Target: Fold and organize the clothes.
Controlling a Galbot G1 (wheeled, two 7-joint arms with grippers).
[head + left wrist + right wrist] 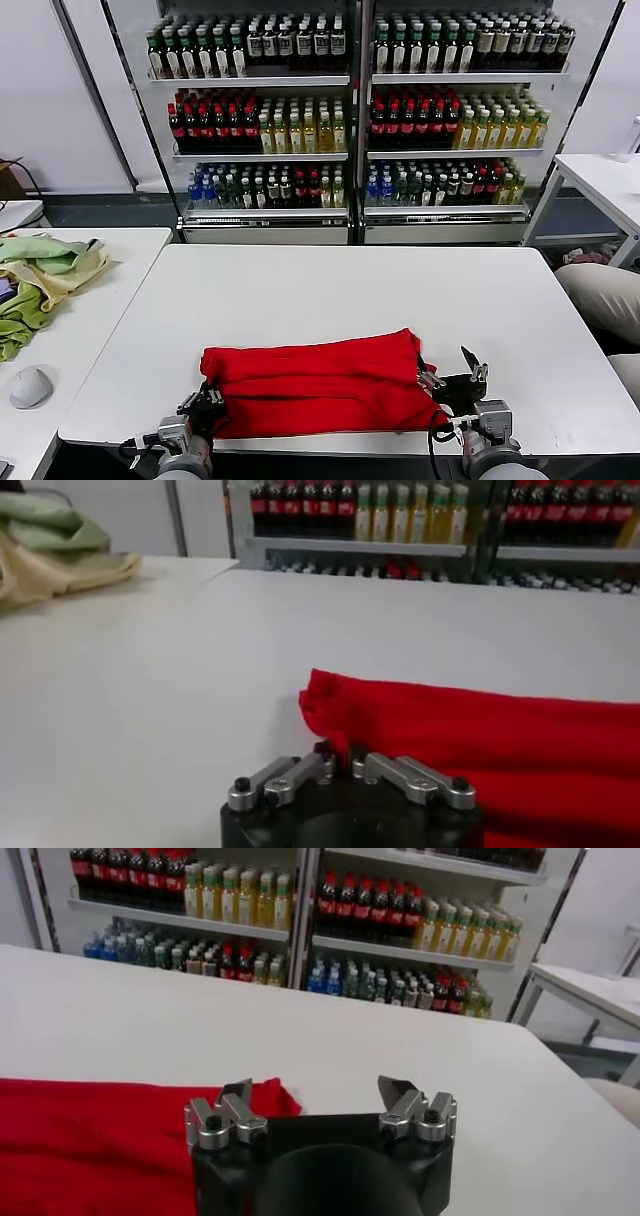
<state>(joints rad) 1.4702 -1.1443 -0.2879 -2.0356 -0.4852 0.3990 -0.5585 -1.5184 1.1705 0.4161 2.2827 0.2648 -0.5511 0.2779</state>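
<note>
The clothes, a bright red T-shirt (315, 385), lie folded into a long band across the near part of the white table (330, 290). My left gripper (207, 403) is at the band's near left corner, shut on a pinch of the red fabric (480, 740); in the left wrist view the cloth sits between the closed fingers of that gripper (341, 752). My right gripper (450, 370) stands open at the band's right end. In the right wrist view the shirt's corner (275, 1093) lies beside one finger of this gripper (315, 1088), and nothing is between the fingers.
A pile of pale green and yellowish cloths (35, 275) and a white mouse (30, 387) lie on the side table at left. Drink shelves (350, 110) stand behind. A person's knee (600, 300) is at the right edge, near another white table (600, 175).
</note>
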